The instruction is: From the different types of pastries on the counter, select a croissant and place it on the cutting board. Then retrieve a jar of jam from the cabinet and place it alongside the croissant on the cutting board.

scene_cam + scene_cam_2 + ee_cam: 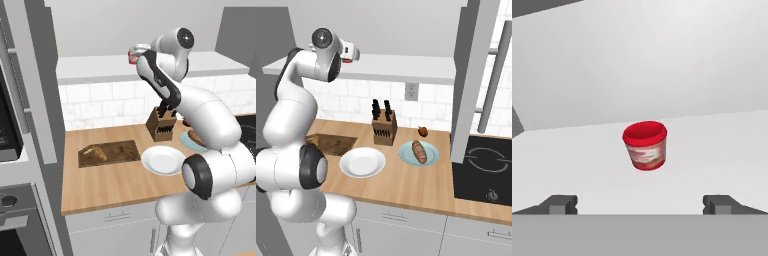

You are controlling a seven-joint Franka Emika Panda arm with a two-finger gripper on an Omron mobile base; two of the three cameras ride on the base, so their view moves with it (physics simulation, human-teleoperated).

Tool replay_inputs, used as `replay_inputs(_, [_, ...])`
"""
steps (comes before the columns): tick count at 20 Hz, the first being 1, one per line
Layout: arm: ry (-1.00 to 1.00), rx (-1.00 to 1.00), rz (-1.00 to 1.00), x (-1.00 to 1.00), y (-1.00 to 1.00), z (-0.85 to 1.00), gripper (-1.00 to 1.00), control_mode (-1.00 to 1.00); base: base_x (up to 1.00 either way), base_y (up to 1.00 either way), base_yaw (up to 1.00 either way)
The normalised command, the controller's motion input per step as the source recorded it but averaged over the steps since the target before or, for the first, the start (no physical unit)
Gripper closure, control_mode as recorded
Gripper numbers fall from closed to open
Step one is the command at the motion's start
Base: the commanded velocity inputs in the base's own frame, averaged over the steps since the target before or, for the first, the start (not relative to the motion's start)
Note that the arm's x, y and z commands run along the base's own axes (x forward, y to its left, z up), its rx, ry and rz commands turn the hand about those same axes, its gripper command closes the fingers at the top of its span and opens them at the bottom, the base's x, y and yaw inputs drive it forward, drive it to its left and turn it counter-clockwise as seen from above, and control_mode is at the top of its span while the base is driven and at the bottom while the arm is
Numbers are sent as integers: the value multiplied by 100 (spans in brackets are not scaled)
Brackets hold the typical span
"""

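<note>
**A:** Where does the jar of jam [645, 145] stand?

**B:** Centre of the hand view, upright on the white shelf board [712, 150] of the cabinet, red lid on, pale band round its middle. The gripper [640, 204] faces it with fingers spread wide, one tip at lower left, one at lower right. The jar sits ahead of them, not between them, untouched.

**A:** And the first half of the job?

**B:** Done, by the look of it. In the left base view the croissant [96, 153] lies on the dark cutting board [122, 151], left of centre on the counter [115, 185]. The jar remains to be grasped, carried down and set beside it.

**A:** What do the base views add?

**B:** The worktop: round white plate [162, 160], knife block [161, 124]. The right base view alone shows clearly the oblong pastry [419, 151] on its pale blue plate [406, 155], the tiny red-topped pastry [423, 131] and the hob [483, 170] at right. The hand view alone shows the finger gap.
</note>
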Motion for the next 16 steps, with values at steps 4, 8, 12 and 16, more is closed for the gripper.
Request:
replay_inputs(4, [-6, -13, 8, 11, 9, 24, -100, -100, 0, 0, 0])
replay_inputs(8, [-11, 0, 5, 4, 0, -2, -100, -100, 0, 0, 0])
replay_inputs(12, [0, 0, 0, 4, 0, -6, -100, -100, 0, 0, 0])
replay_inputs(16, [0, 0, 1, 29, -2, -34, -100, -100, 0, 0, 0])
